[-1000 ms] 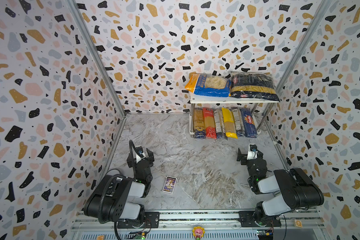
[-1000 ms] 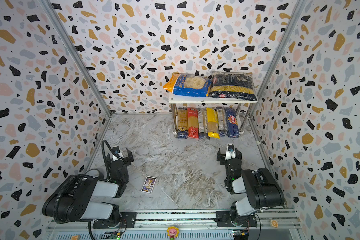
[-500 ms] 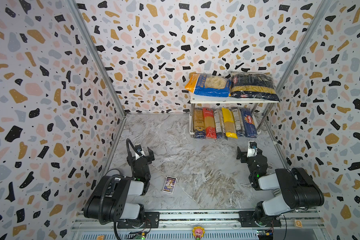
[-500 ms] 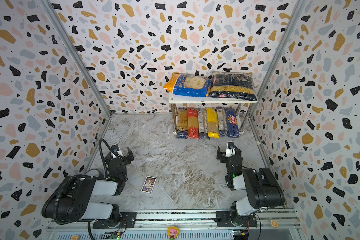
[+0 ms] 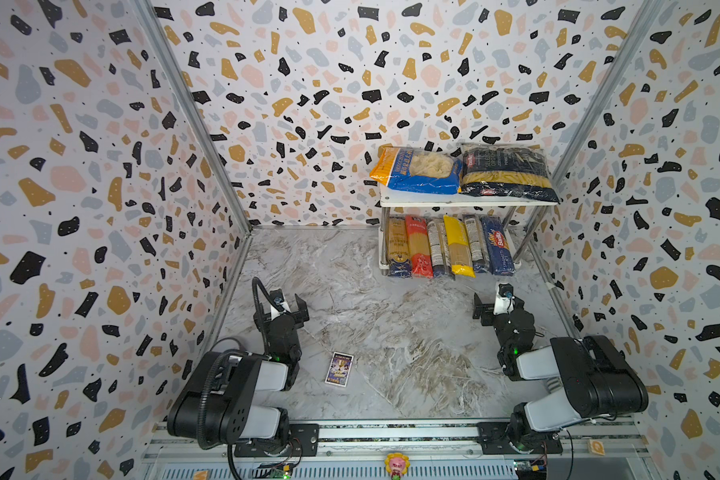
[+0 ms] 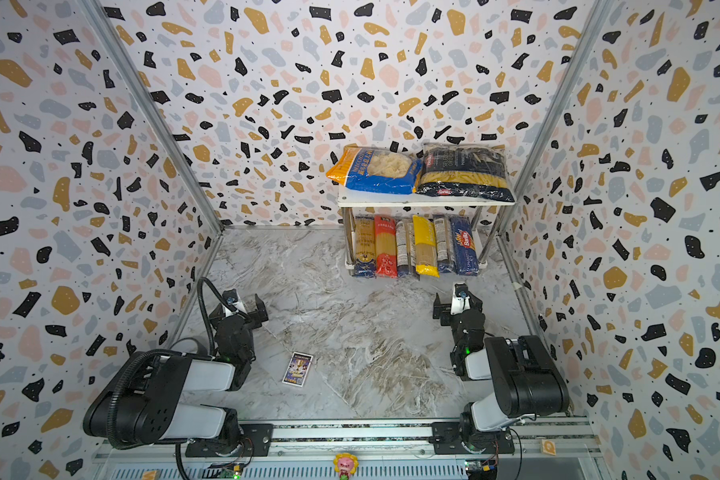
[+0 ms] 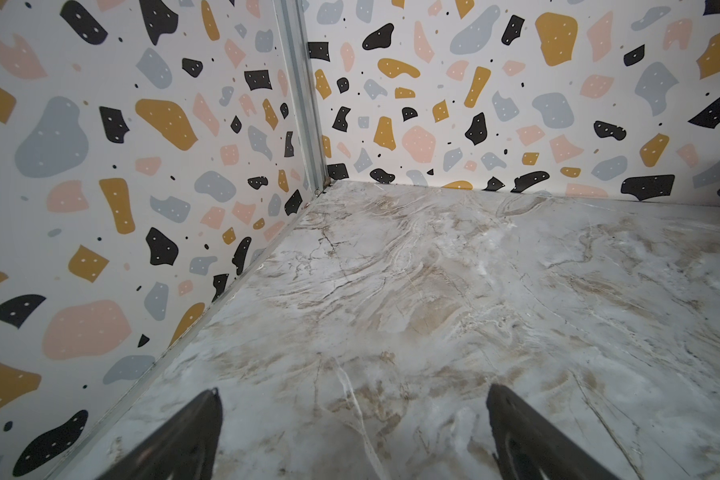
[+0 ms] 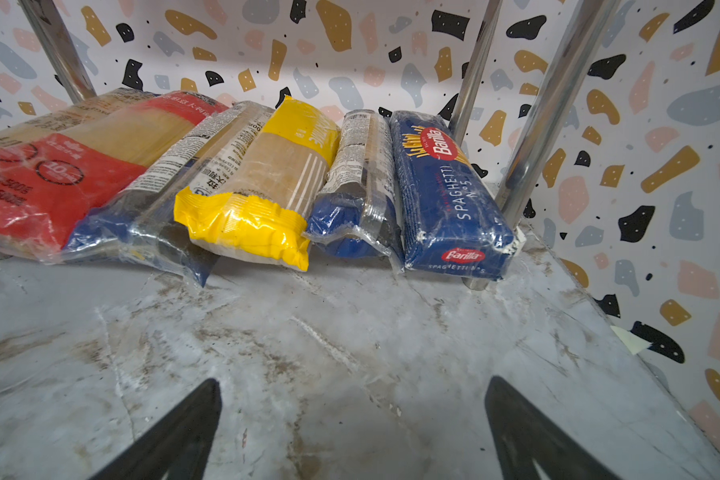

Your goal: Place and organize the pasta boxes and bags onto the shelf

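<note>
Left end effector (image 7: 353, 390) and right end effector (image 8: 352, 380) spread wide (both empty), arms folded low.

Open marble floor (image 5: 371, 316) before the packed shelf (image 5: 466, 202), one small card (image 5: 339, 369) mid-floor.

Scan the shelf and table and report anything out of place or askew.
A small picture card lies on the table, not pasta. On the shelf, the blue-orange shell bag overhangs the top board's end, and the yellow spaghetti pack seems to ride up on its neighbour.
</note>
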